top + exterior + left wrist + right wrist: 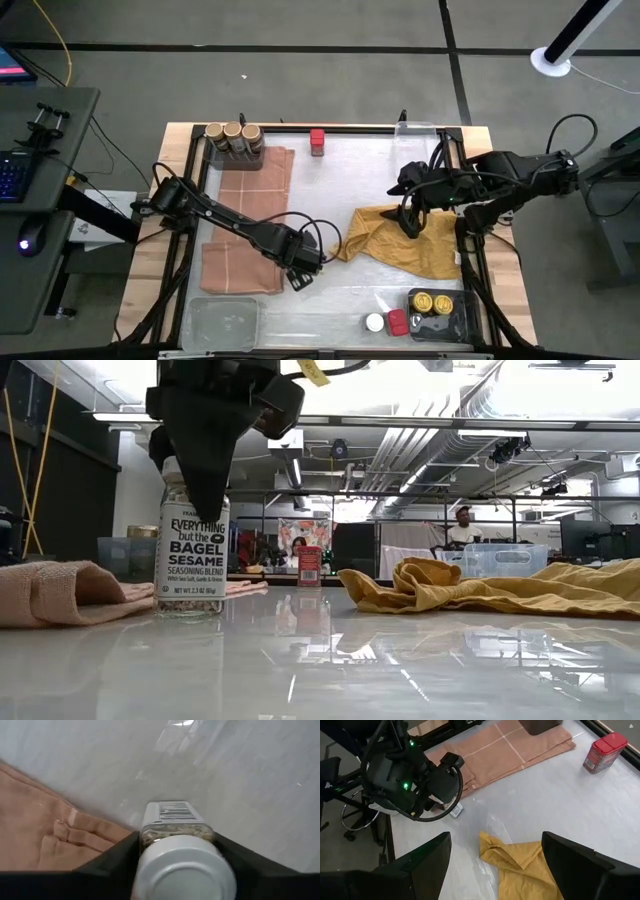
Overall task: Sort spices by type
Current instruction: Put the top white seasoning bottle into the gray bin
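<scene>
The white-lidded bagel seasoning jar (182, 865) is being clamped upright by the left end effector (301, 274) at lower centre, likely for sorting; the right end effector (495, 865) is being held open.

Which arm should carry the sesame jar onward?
Left. The left claw is already closing around the sesame jar, which stands upright on the table. The right claw hangs open over the yellow cloth, holding nothing.

Lab or workshop: exposed ceiling ducts (440, 420), concrete floor (300, 80), person at far bench (461, 528), keyboard (12, 175).
</scene>
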### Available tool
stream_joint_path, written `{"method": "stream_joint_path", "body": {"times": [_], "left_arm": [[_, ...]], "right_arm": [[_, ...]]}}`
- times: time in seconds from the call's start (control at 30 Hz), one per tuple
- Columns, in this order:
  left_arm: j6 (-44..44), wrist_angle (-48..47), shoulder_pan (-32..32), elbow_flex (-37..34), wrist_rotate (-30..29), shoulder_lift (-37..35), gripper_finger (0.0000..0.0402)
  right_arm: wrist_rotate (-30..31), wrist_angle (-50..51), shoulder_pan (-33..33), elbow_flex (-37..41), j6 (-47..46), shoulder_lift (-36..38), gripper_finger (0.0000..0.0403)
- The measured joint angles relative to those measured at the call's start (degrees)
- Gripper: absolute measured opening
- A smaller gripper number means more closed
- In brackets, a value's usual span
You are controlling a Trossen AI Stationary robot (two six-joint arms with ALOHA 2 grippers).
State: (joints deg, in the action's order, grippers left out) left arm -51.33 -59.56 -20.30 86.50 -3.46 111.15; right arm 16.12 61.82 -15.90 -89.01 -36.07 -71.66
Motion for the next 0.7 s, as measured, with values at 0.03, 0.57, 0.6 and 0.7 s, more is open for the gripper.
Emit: {"method": "stream_joint_path", "body": {"times": [0.03, 0.57, 0.6, 0.7], "left_arm": [[0.29, -0.17, -0.02, 0.13, -0.14, -0.06, 0.0186], [7.54, -3.42, -17.86, 4.89, -7.17, -17.65, 0.0166], [5.77, -5.15, -20.27, 4.89, -7.07, -18.29, 0.0166], [-1.31, -12.68, -27.23, 4.86, -5.12, -18.64, 0.0166]], "right_arm": [[0.02, 0.02, 0.02, 0.00, 0.00, 0.00, 0.0305], [0.05, 0.00, 0.00, 0.00, 1.46, 0.00, 0.0305], [0.07, 0.00, 0.02, 0.00, 1.52, 0.00, 0.0305], [0.07, 0.00, 0.01, 0.00, 1.55, 0.00, 0.0305]]}}
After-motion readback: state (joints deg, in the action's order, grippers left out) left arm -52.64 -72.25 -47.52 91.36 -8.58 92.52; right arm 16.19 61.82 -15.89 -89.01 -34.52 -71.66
